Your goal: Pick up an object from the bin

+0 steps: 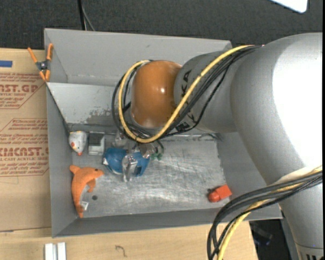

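Reaching down into the grey bin (59, 118), left of centre, the gripper (131, 167) is meeting a blue rounded thing (115, 158) on the floor.

- Progress: the pick is looking unfinished. The blue thing is lying on the bin floor, not raised. By my judgement, a sure grasp and the lift are remaining.
- Tool: the orange wrist cover (154, 93) and cables are hiding much of it. I cannot tell how far it is open, or whether it is gripping anything.
- The thing: glossy blue, plump, its right side going under the gripper.
- Nearby: a small white toy (77, 141) and an orange fish-shaped toy (82, 184) just left. A red-orange block (220, 193) is sitting well apart, right.
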`<control>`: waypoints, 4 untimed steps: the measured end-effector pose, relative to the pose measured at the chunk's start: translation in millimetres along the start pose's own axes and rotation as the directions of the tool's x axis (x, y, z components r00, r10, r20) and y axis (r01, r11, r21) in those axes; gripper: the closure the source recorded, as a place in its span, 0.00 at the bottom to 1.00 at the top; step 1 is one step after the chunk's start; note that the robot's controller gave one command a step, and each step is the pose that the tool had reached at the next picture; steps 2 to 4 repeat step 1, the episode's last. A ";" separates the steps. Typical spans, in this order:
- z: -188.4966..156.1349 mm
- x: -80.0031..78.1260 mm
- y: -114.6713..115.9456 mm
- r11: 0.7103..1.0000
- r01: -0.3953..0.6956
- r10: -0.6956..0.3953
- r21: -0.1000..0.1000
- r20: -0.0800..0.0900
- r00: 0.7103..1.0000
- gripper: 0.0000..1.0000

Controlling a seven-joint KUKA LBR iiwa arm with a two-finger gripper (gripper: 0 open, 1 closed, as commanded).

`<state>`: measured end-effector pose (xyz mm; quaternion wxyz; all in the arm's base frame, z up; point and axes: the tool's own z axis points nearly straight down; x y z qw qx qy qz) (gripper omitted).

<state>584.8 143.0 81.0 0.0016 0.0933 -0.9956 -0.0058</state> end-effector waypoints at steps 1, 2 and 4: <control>0.0 0.0 0.0 1.000 0.000 0.000 0.000 0.000 1.000 1.00; 0.0 0.0 0.0 1.000 0.000 0.000 0.000 0.000 1.000 1.00; 0.0 0.0 0.0 1.000 0.000 0.000 0.000 0.000 1.000 1.00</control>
